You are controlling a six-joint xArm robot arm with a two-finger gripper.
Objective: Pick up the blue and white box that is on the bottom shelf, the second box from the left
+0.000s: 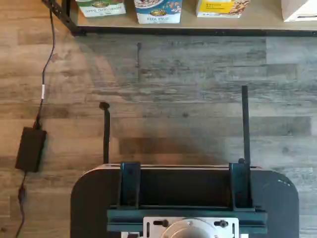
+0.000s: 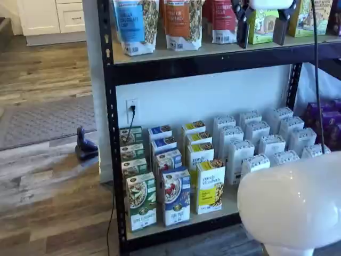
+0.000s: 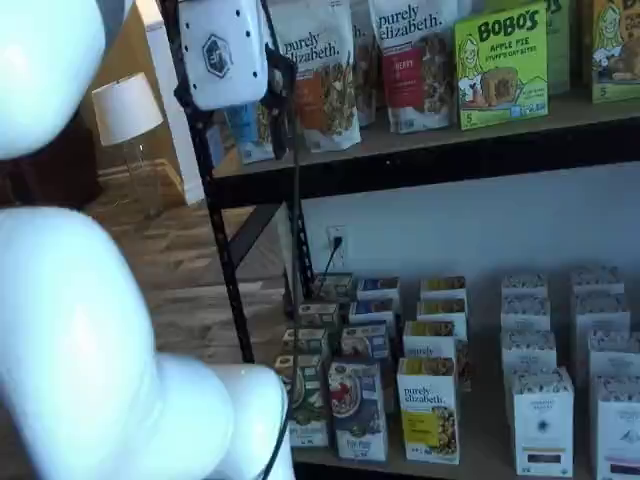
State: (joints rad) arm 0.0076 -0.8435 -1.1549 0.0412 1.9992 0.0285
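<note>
Seen from the wrist view, the blue and white box (image 1: 158,11) stands at the front edge of the bottom shelf (image 1: 257,21), between a green-and-white carton (image 1: 100,7) and a yellow-and-white carton (image 1: 221,7), well beyond bare plank floor. In both shelf views the gripper (image 2: 262,24) hangs high by the upper board, fingers spread with nothing between them, the box (image 3: 357,410) far below. The approach has not begun; the next move calls for a long descent and lining up on the box.

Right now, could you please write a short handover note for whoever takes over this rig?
Gripper: open, empty, up at the upper shelf's level in both shelf views.
Blue and white box: upright at the front of the bottom shelf, between a green-and-white carton and a yellow-and-white carton.
Done: nothing yet; box untouched.
Left: lower to the box, grip it, lift it out.
</note>
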